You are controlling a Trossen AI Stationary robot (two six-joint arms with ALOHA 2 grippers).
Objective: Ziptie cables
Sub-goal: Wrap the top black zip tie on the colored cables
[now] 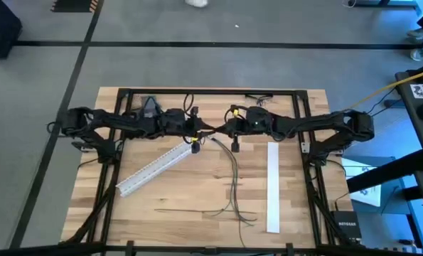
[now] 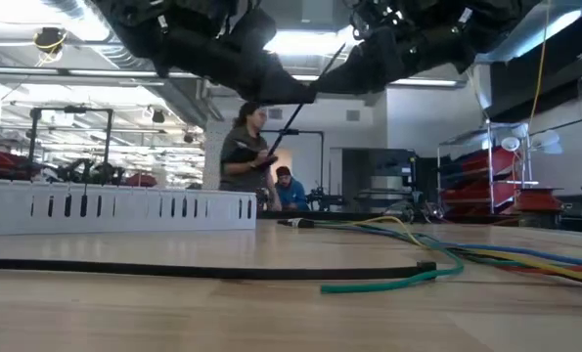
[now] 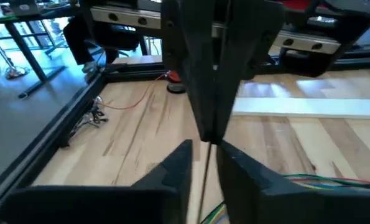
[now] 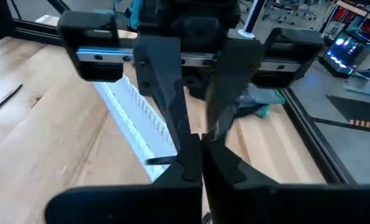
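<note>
Meeting above the middle of the pale wooden slatted worktop (image 1: 197, 206), the two dark arms face each other tip to tip. Landmark for these notes: the long white slotted plastic strip lying diagonally (image 1: 154, 167).

- Left claw (image 1: 197, 133): hangs just over the upper end of the diagonal strip, lifted off the worktop. In its wrist view the fingers (image 3: 172, 171) stand slightly apart, with a thin dark sliver running between them; what that sliver is, I cannot tell, nor whether it is gripped.
- Right claw (image 1: 216, 131): just beyond the strip's upper end, nose to nose with the left. Its wrist view shows the fingers (image 4: 186, 163) pressed together. The low view shows a thin dark rod (image 2: 292, 115) slanting down from where the claws meet; possibly a zip tie, not certain.
- Thin dark bunched cables (image 1: 234, 186): lying loose on the worktop off the strip's upper end, trailing from under the right claw towards the near edge. Unbound.
- Second straight white strip (image 1: 273, 186): well beyond the cables from the diagonal one.

Judgement: early step, apparently a hand-over or alignment between claws in the air. Next move calls for bringing the tie down and around the bunch.
</note>
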